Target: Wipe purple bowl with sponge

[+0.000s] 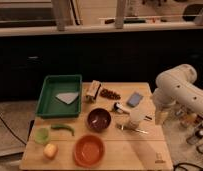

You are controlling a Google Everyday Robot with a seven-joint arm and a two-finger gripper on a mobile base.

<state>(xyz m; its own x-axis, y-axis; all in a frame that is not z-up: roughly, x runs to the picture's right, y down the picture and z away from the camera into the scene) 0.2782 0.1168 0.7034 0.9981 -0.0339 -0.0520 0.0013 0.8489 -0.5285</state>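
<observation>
Green tray [45, 95]: Sits at the far left of the wooden surface [140, 150]. It holds a grey cloth [68, 97], which keeps that wiper apart from the job.
Green cup [42, 134]: Stands near the front left corner, well clear of the work.
Orange bowl [89, 150]: Rests at the front edge, just in front of the target but apart from it. It is the larger look-alike, not the one to clean.
Purple bowl [99, 120]: Stands upright near the middle with its mouth up, so its glossy inside looks reachable from above.
Sponge [135, 99]: Lies flat towards the far right, well apart from the purple bowl, with nothing gripping it. It likely has to be picked up before any wiping.
Claw [161, 118]: Hangs from the white arm just off the right edge, near the sponge and holding nothing visible. Whether it is wide or narrow cannot be told. The task appears to be at its start.
</observation>
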